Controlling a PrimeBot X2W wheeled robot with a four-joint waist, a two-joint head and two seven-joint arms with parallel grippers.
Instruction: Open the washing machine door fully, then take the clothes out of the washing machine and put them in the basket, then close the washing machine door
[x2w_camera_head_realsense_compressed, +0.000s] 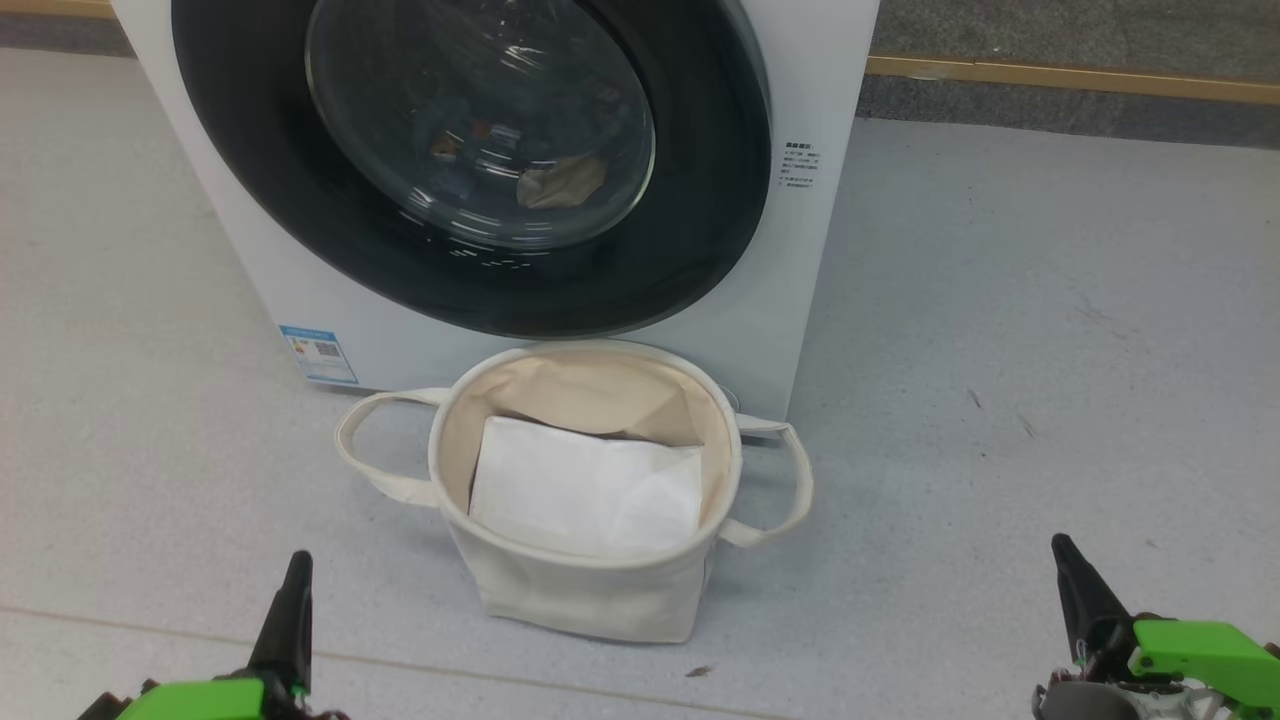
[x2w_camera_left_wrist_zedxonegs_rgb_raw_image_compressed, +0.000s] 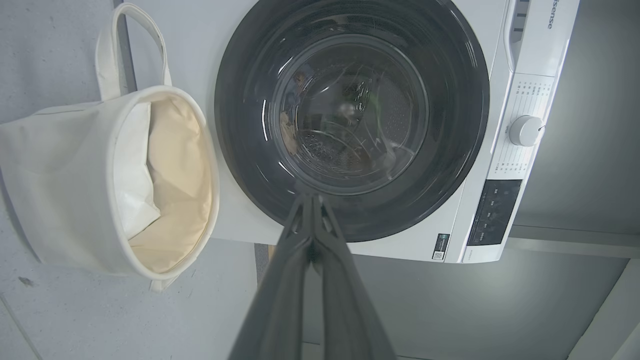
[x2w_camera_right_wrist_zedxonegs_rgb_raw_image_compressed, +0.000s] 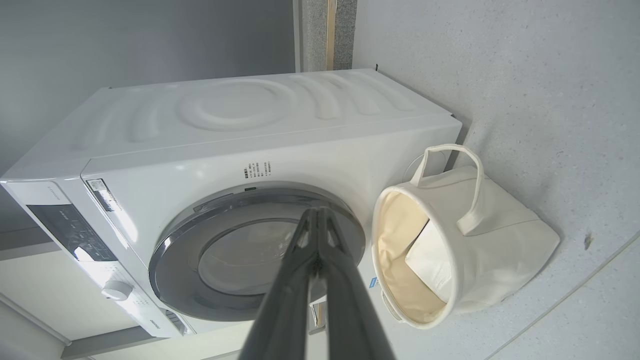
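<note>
Pinched narrow and empty, the left tool (x2w_camera_left_wrist_zedxonegs_rgb_raw_image_compressed: 311, 200) and right tool (x2w_camera_right_wrist_zedxonegs_rgb_raw_image_compressed: 318, 215); ahead between them the basket (x2w_camera_head_realsense_compressed: 580, 600) stands upright, mouth up, a white sheet (x2w_camera_head_realsense_compressed: 590, 490) inside; open floor (x2w_camera_head_realsense_compressed: 1000, 400) either side; beyond it, the washing machine door (x2w_camera_head_realsense_compressed: 250, 180), slightly ajar, faces the tools, its top cut off; clothes (x2w_camera_head_realsense_compressed: 560, 182) show dimly behind the glass.

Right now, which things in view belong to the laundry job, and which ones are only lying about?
Belong to the job:
washing machine door, slightly ajar
washing machine
clothes behind the glass
basket in front of the machine

Just lying about:
white folded sheet in the basket
blue label
dial
wooden strip along the floor
</note>
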